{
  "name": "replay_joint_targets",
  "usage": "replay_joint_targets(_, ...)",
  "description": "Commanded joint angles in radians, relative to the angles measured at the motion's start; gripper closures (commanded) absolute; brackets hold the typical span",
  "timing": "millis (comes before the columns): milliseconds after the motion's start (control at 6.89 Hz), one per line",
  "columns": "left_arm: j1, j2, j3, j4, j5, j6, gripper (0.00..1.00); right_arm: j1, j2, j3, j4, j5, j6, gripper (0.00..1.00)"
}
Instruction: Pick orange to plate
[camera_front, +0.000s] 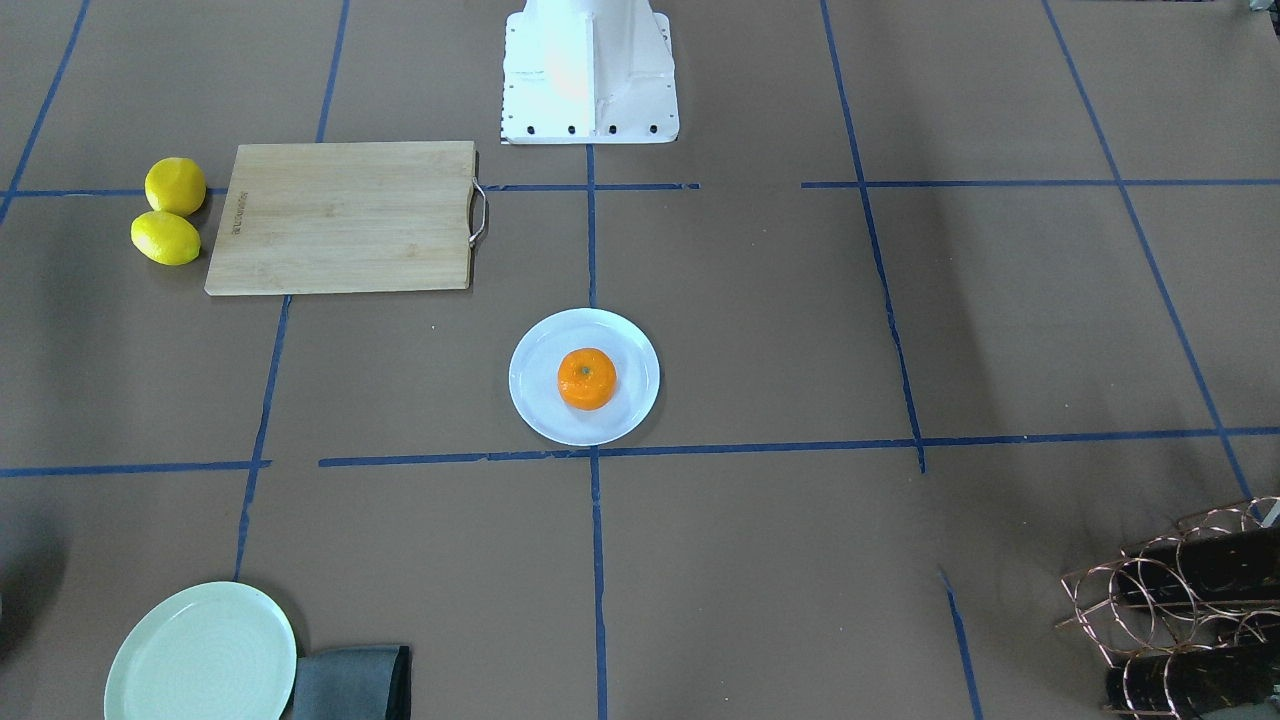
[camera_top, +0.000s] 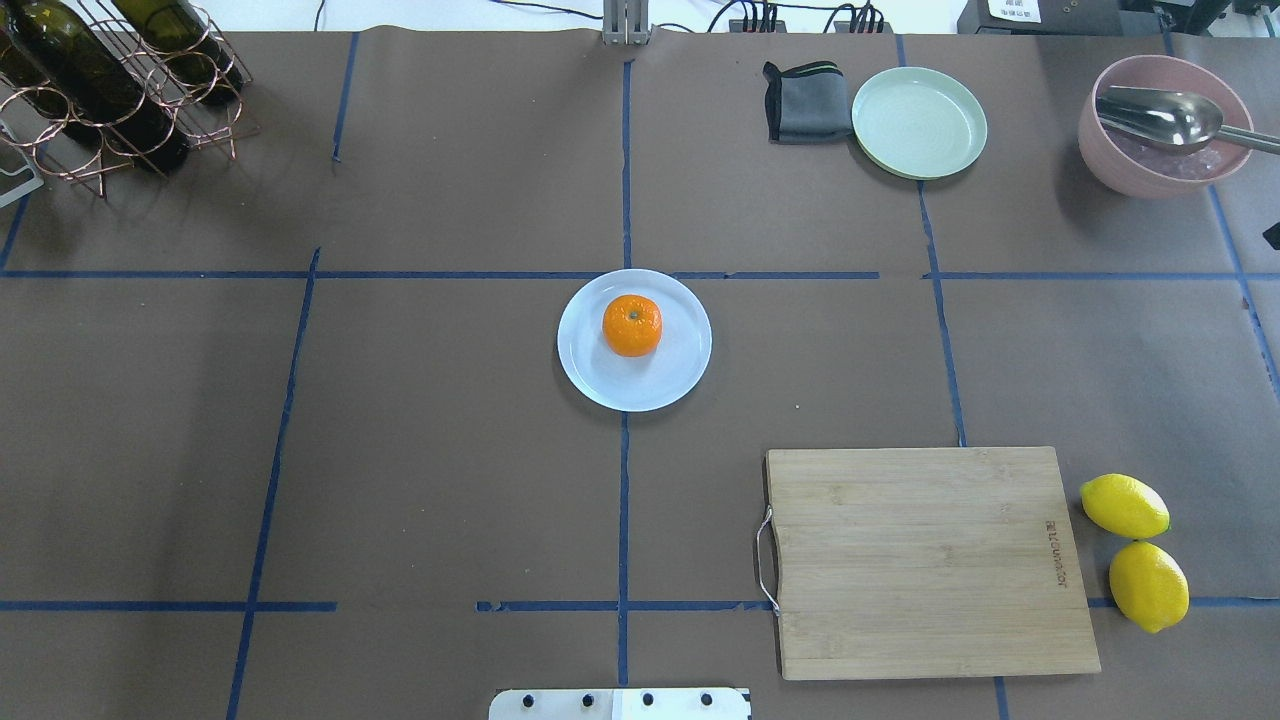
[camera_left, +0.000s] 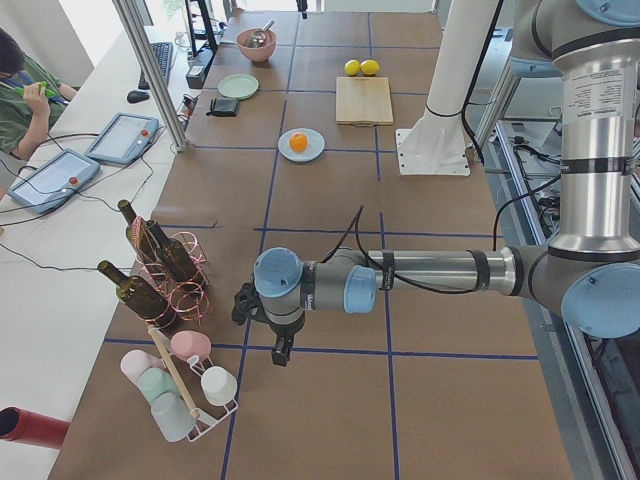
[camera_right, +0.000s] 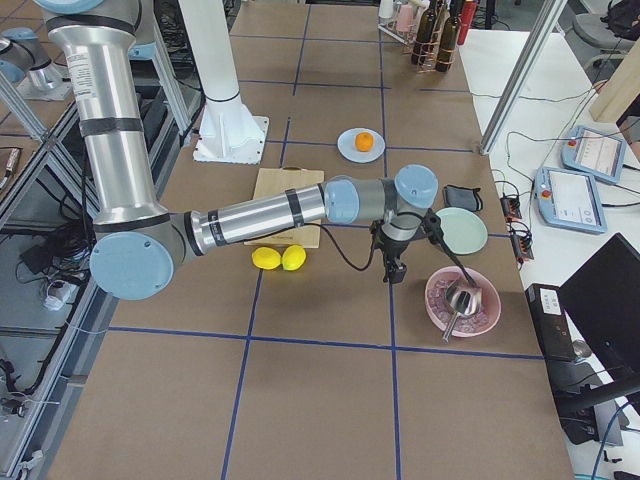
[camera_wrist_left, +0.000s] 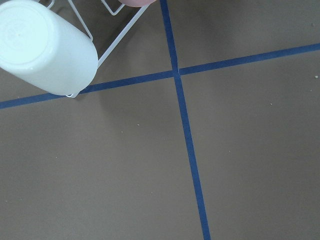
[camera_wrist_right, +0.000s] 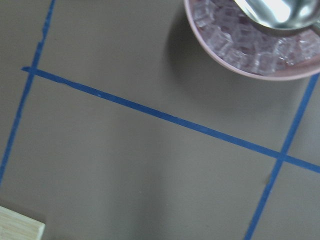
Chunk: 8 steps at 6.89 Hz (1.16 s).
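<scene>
The orange (camera_top: 632, 325) rests on the pale bluish-white plate (camera_top: 600, 385) at the table's middle, slightly toward the plate's far side. The same orange (camera_front: 587, 379) and plate (camera_front: 535, 400) show in the front view. Neither gripper is near them. My left gripper (camera_left: 281, 352) hangs far off at the table's left end, by the cup rack. Above the brown paper beside the pink bowl hovers my right gripper (camera_right: 396, 272). Both grippers show only in the side views, so I cannot tell whether they are open or shut. Neither wrist view shows any fingers.
A wooden cutting board (camera_top: 925, 560) lies near the robot's right, with two lemons (camera_top: 1135, 550) beside it. A mint-green plate (camera_top: 919, 122), grey cloth (camera_top: 803, 102) and pink bowl (camera_top: 1160, 150) with a spoon stand at the far right. Wine rack (camera_top: 110, 90) far left; cup rack (camera_left: 180, 385).
</scene>
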Motion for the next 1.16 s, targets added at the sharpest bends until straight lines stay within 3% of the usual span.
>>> replay_joint_targets(0, -0.001, -0.007, -0.003, 0.036, 0.003, 0.001, 0.00, 0.106, -0.006, -0.175, 0.018, 0.004, -0.093, 0.00)
replay_joint_targets(580, -0.003, -0.007, -0.003, 0.037, 0.005, 0.001, 0.00, 0.167, -0.129, -0.190, 0.289, 0.004, -0.006, 0.00)
replay_joint_targets(725, -0.003, -0.007, -0.003, 0.037, 0.005, 0.001, 0.00, 0.167, -0.139, -0.167, 0.313, 0.010, 0.098, 0.00)
replay_joint_targets(1015, -0.003, -0.006, 0.000, 0.037, 0.005, 0.001, 0.00, 0.167, -0.154, -0.124, 0.301, 0.029, 0.137, 0.00)
